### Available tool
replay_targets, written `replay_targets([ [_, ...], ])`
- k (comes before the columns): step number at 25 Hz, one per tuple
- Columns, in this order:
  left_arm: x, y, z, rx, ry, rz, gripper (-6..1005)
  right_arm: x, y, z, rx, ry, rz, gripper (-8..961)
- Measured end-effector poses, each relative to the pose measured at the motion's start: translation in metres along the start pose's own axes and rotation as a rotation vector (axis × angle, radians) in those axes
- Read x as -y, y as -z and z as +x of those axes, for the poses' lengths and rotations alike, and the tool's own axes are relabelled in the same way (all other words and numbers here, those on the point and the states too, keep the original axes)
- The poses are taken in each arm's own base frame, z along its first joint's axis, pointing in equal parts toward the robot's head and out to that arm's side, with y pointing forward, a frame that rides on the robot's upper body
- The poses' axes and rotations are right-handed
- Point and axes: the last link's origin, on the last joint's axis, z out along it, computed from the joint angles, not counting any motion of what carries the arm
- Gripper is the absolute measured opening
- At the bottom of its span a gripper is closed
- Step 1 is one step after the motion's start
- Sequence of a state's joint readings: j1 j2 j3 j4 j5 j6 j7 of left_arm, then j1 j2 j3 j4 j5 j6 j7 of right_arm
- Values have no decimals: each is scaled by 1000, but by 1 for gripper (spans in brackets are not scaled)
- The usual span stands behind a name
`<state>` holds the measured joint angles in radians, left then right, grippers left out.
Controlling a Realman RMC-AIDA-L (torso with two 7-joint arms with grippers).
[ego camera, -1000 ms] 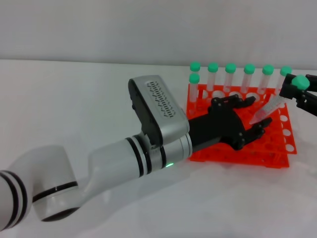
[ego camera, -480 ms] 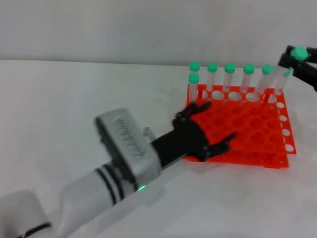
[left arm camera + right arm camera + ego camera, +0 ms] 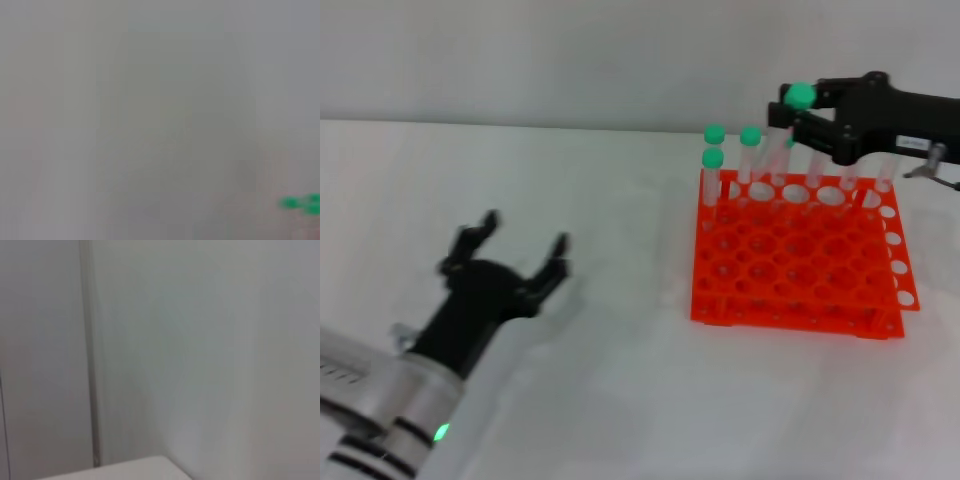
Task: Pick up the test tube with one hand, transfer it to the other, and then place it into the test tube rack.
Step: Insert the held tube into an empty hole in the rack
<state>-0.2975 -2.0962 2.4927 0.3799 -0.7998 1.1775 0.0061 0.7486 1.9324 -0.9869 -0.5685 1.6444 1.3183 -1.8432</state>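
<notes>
Item: my left gripper [image 3: 510, 262], empty, fingers spread, pulled back to lower left; my right gripper [image 3: 810, 118] now clamps tube [image 3: 782, 135] over rack [image 3: 800, 250] back row, upper right — handover done, insertion next.

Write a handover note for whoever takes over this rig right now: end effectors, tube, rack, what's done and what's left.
Left end effector: black claw, open, empty, over the bare white table, well left of the rack.
Right end effector: long black, shut on the slender clear plastic test tube with round green cap, tilted above the rack's back row.
Bright orange square plastic test tube rack: green-capped tubes stand along its back.
Done: pickup and handover.
Left: lower the tube into a free hole, release.
</notes>
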Motion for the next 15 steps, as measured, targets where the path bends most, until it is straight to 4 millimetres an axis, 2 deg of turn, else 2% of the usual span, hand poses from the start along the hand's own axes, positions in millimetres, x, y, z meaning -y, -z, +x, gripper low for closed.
replay_targets([
  [3, 18, 14, -5, 10, 18, 102, 888, -3, -13, 2, -52, 23, -2, 241],
  [8, 35, 30, -10, 20, 38, 209, 888, -6, -35, 9, -133, 45, 29, 241],
  [15, 40, 30, -11, 25, 30, 220, 888, -2, -58, 12, -205, 68, 86, 240],
])
